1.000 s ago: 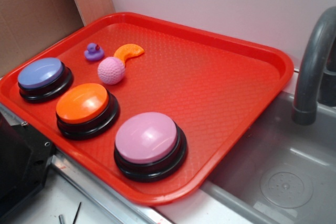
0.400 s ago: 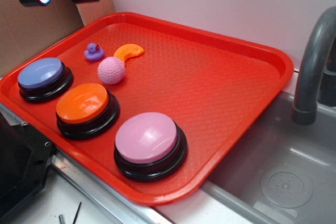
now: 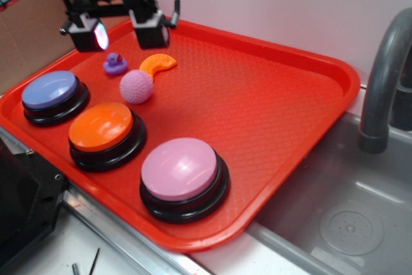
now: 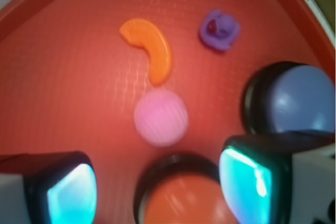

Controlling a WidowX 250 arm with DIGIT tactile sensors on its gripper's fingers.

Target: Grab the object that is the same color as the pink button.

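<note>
1. Gripper (image 3: 118, 32): mine, hanging above the far left part of the red tray (image 3: 290, 88), fingers spread wide with nothing between them.
2. Pink ball (image 3: 136, 86): the task's thing, resting on the tray floor. In the exterior view it lies below my fingers and toward the tray's near side; in the wrist view (image 4: 160, 117) it sits ahead of the gap between my two pads, a little left of centre. Being round, it has no long axis, so I judge no wrist turn is called for, only a shift over it and a descent.
3. Orange crescent (image 3: 158, 63): just beside the ball on its far side, possibly touching it.
4. Purple duck (image 3: 115, 64): near the ball, apart from it.
5. Orange button (image 3: 102, 126): nearest of the three buttons to the ball.
6. Pink button (image 3: 179, 168): the colour reference, well apart at the tray's near edge.
</note>
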